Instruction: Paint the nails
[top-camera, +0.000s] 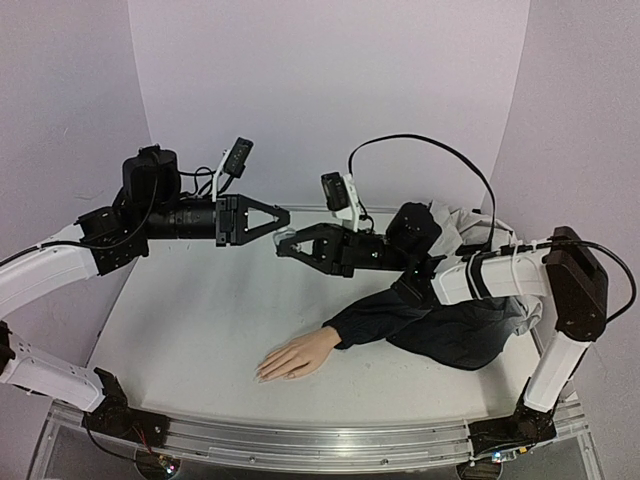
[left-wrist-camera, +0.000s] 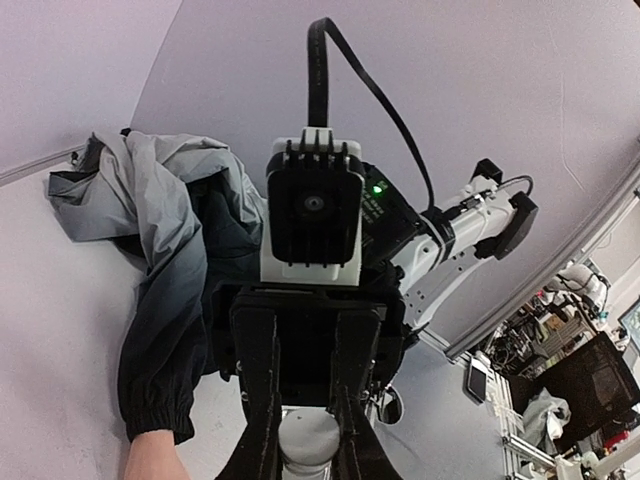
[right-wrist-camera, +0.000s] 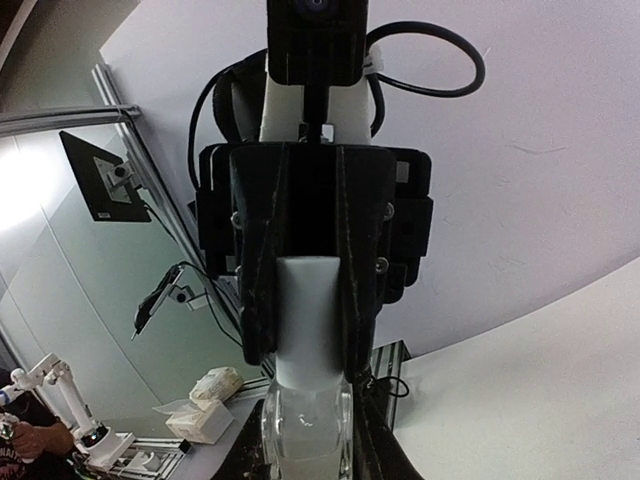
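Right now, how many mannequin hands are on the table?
1. The mannequin hand lies flat near the front edge of the table, fingers pointing left, its wrist in the navy sleeve. The heaped jacket behind could hide another.

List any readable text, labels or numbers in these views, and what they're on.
No readable text in any view.
Clear bottle and its white cap: no label shows.
Dark shirt, lower left of the right wrist view: pale print, too blurred to read.
Dark screen in the left wrist view: nothing legible.
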